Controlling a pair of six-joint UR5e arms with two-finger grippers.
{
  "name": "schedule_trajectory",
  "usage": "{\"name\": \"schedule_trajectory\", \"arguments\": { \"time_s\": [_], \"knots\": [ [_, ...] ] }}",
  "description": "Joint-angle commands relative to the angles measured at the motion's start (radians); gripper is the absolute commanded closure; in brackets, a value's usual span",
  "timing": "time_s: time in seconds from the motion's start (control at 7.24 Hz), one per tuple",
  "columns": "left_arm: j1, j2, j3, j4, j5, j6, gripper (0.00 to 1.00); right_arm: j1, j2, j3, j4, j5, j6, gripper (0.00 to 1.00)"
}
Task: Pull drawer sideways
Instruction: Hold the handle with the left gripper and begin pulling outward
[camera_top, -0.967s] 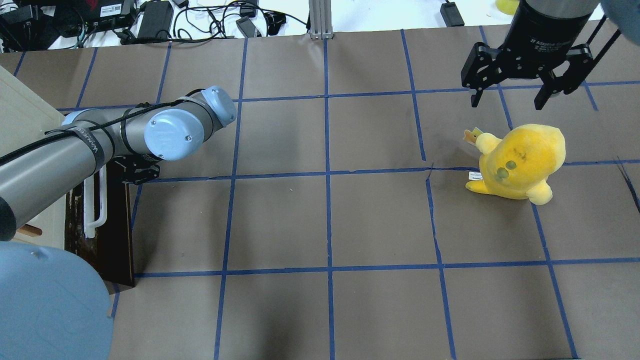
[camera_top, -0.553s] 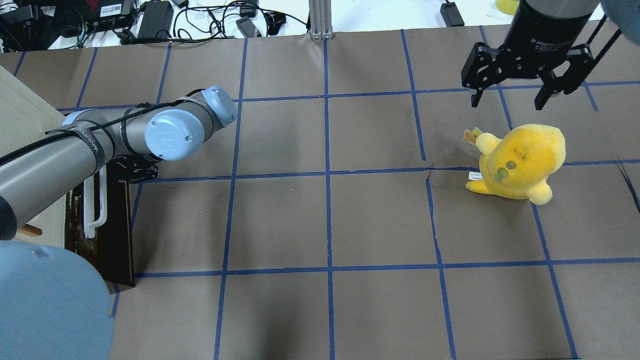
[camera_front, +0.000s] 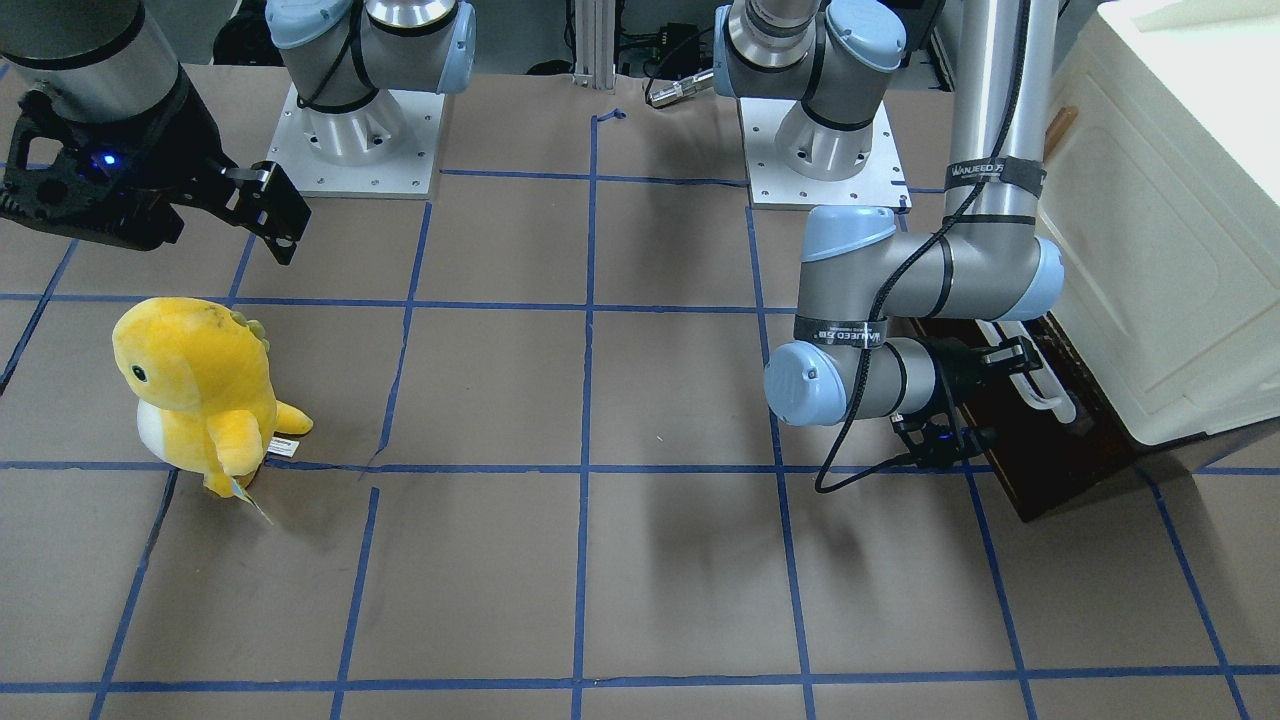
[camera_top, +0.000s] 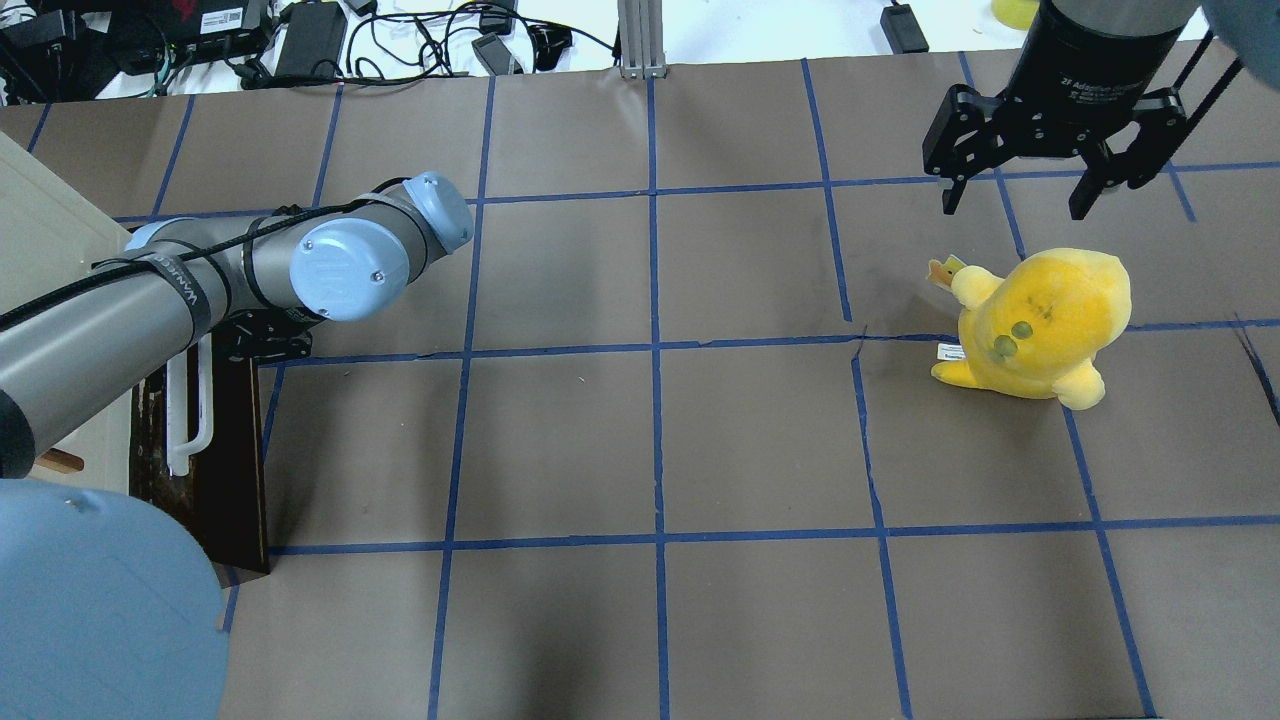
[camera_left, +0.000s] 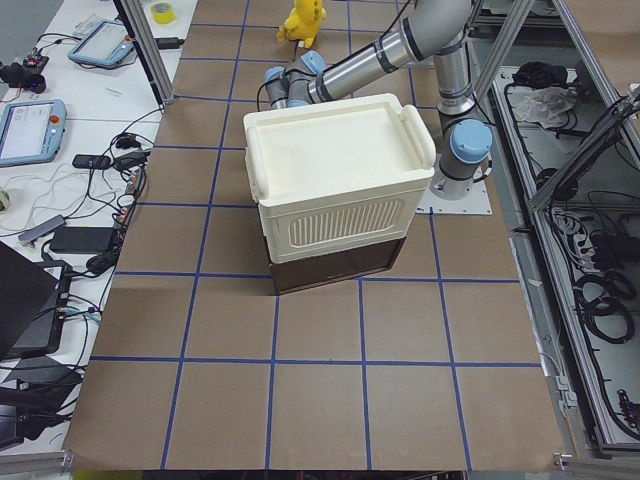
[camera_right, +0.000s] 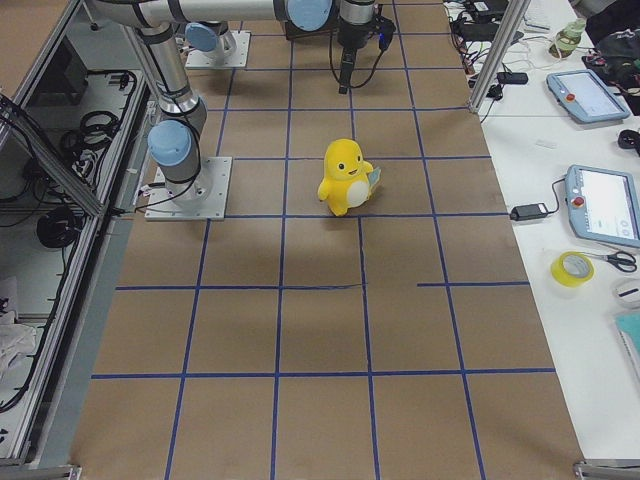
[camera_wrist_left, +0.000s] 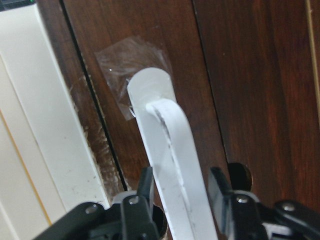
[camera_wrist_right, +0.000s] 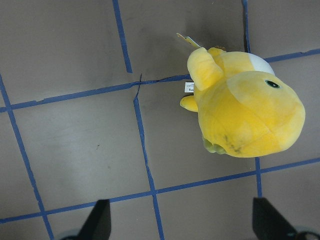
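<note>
The drawer's dark brown front (camera_top: 228, 470) stands at the table's left edge, under a cream-white cabinet (camera_front: 1160, 230). Its long white bar handle (camera_top: 190, 410) runs along the front. In the left wrist view the handle (camera_wrist_left: 170, 160) passes between my left gripper's (camera_wrist_left: 181, 185) two black fingers, which are drawn in close against its sides. In the overhead view the left gripper (camera_top: 265, 340) is mostly hidden under the forearm. It also shows in the front-facing view (camera_front: 1005, 358), at the handle's far end. My right gripper (camera_top: 1017, 208) is open and empty, up in the air at the far right.
A yellow plush toy (camera_top: 1040, 320) stands on the brown paper just below the right gripper; it also shows in the right wrist view (camera_wrist_right: 245, 115). The cabinet (camera_left: 340, 170) sits on top of the drawer (camera_left: 335, 268). Cables and power bricks (camera_top: 310, 40) lie beyond the table's far edge.
My left gripper has closed further around the handle. The drawer and the right arm have not moved.
</note>
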Motion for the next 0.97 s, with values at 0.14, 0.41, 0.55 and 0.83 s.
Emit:
{"name": "schedule_trajectory", "arguments": {
  "time_s": [0.14, 0.41, 0.55, 0.83],
  "knots": [
    [0.0, -0.002, 0.001, 0.002, -0.005, -0.003, 0.68, -0.001, 0.0, 0.0, 0.0, 0.0, 0.0, 0.0],
    [0.0, -0.002, 0.001, 0.002, -0.005, -0.003, 0.7, 0.001, 0.0, 0.0, 0.0, 0.0, 0.0, 0.0],
    [0.0, -0.002, 0.002, 0.002, -0.005, -0.003, 0.72, -0.001, 0.0, 0.0, 0.0, 0.0, 0.0, 0.0],
    [0.0, -0.004, 0.002, 0.002, -0.006, 0.0, 0.77, 0.001, 0.0, 0.0, 0.0, 0.0, 0.0, 0.0]
  ]
}}
